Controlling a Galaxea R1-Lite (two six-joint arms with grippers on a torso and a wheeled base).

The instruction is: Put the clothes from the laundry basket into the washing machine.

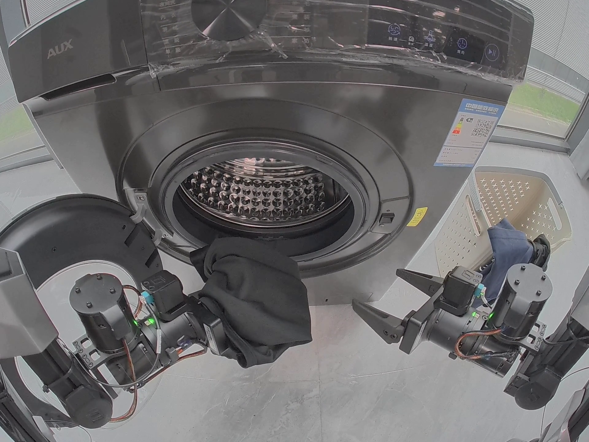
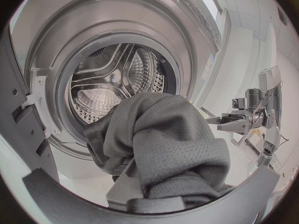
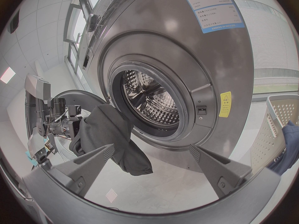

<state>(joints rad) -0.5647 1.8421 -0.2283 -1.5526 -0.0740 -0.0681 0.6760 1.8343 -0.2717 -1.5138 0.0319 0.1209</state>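
Black garment (image 1: 257,296): pinched by left gripper (image 2: 137,190), held before washing machine (image 1: 368,124) opening, lower centre-left.
Right gripper (image 1: 375,288): held spread, lower right.

washing machine (image 1: 92,124) front: dark grey metal, smooth, semi-gloss. drum (image 1: 264,194): bright steel, embossed and perforated, shiny. control panel (image 1: 343,19): under wrinkled clear plastic film. black garment (image 2: 174,134): matt cloth, fine mesh knit. laundry basket (image 1: 527,197): cream plastic, perforated, matt. blue garment (image 1: 506,247): soft matt cloth. floor (image 1: 343,394): glossy grey marble-look tile. energy label (image 1: 469,131): glossy paper sticker.
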